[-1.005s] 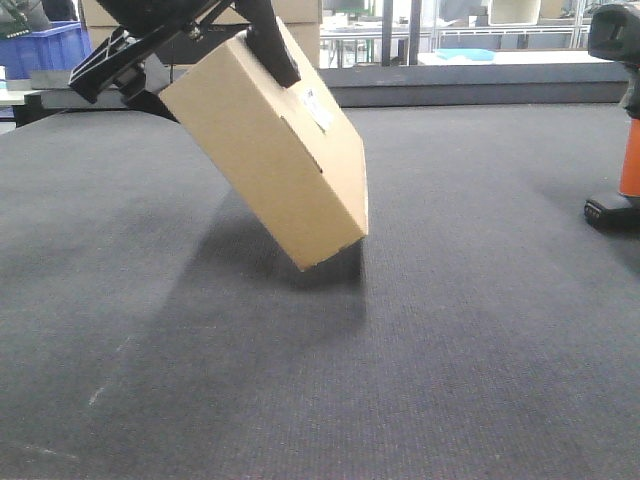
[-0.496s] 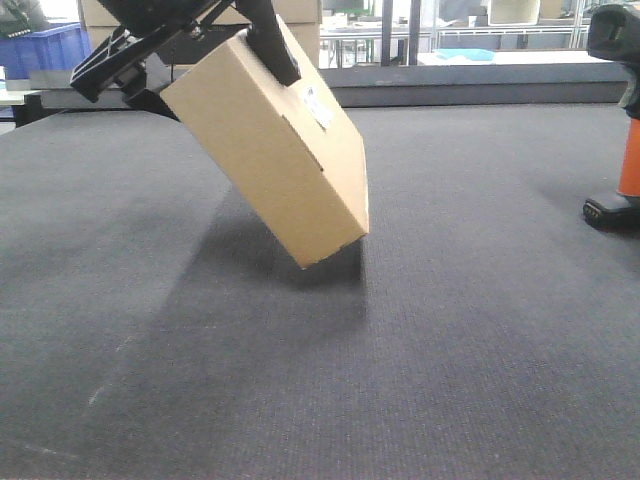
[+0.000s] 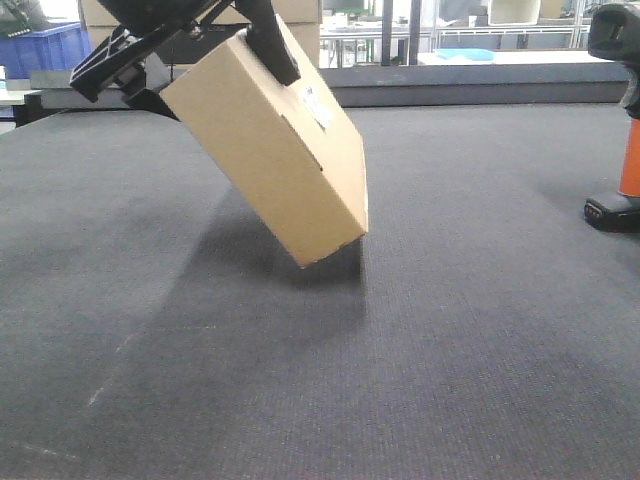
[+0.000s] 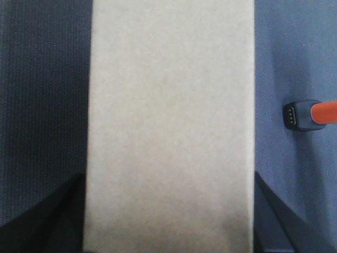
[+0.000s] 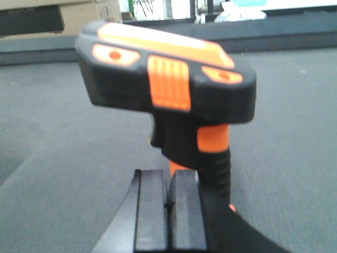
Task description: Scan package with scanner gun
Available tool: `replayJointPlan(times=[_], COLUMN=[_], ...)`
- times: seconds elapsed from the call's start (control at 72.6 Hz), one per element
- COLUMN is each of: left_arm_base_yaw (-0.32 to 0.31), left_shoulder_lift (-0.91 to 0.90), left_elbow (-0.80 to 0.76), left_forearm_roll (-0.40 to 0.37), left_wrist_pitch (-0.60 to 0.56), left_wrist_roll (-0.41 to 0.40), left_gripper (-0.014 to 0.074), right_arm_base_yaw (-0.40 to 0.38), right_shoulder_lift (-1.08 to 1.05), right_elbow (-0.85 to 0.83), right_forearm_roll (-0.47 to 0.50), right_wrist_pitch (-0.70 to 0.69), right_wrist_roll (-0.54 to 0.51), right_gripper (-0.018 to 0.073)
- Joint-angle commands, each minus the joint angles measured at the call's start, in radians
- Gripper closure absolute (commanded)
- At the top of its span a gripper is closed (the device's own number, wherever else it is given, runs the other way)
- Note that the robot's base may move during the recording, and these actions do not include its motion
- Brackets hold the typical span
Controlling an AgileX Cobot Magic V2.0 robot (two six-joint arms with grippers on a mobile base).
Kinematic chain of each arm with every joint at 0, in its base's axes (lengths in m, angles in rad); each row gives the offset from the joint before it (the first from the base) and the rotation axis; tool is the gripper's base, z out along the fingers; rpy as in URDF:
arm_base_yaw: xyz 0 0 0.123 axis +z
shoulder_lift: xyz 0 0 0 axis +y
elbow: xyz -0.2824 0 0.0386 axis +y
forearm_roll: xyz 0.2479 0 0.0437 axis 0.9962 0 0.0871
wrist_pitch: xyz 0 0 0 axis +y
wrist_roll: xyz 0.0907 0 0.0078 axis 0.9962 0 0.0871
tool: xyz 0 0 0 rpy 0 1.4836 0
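The package (image 3: 270,160), a tan cardboard box with a small white label (image 3: 318,108), hangs tilted with its lowest corner just above the dark mat. My left gripper (image 3: 215,75) is shut on its upper end, one black finger (image 3: 275,45) on each side. In the left wrist view the package (image 4: 168,105) fills the middle between the fingers (image 4: 58,211). The scanner gun (image 3: 628,120) stands upright on its black base at the far right. In the right wrist view the scanner gun (image 5: 168,89) rises close behind my right gripper (image 5: 169,205), whose pads are pressed together, holding nothing.
A dark grey mat (image 3: 450,330) covers the table, with a raised ledge (image 3: 480,88) along the back. A blue crate (image 3: 45,45) and cardboard cartons (image 3: 300,12) stand behind it. A carton with a dark panel (image 5: 63,16) shows at the back in the right wrist view.
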Motion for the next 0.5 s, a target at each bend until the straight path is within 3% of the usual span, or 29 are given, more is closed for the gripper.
replayJointPlan(times=[0.0, 0.193, 0.413, 0.482], left_arm_base_yaw=[0.002, 0.002, 0.002, 0.002], left_shoulder_lift=[-0.006, -0.005, -0.005, -0.005], left_elbow=[-0.003, -0.003, -0.003, -0.003], left_forearm_roll=[-0.004, -0.004, -0.004, -0.004], left_wrist_pitch=[-0.025, -0.021, -0.021, -0.021], left_wrist_roll=[0.005, 0.005, 0.005, 0.005], left_gripper=[0.0708, 0.0708, 0.0708, 0.0708], right_arm_base_yaw=[-0.004, -0.004, -0.004, -0.004], right_shoulder_lift=[0.000, 0.004, 0.064, 0.081], right_elbow=[-0.001, -0.008, -0.043, -0.053], right_forearm_roll=[-0.011, 0.050, 0.039, 0.037], right_wrist_pitch=[-0.037, -0.018, -0.042, -0.050], right_wrist_roll=[0.007, 0.072, 0.098, 0.111], right_gripper=[0.0724, 0.0724, 0.0720, 0.0665])
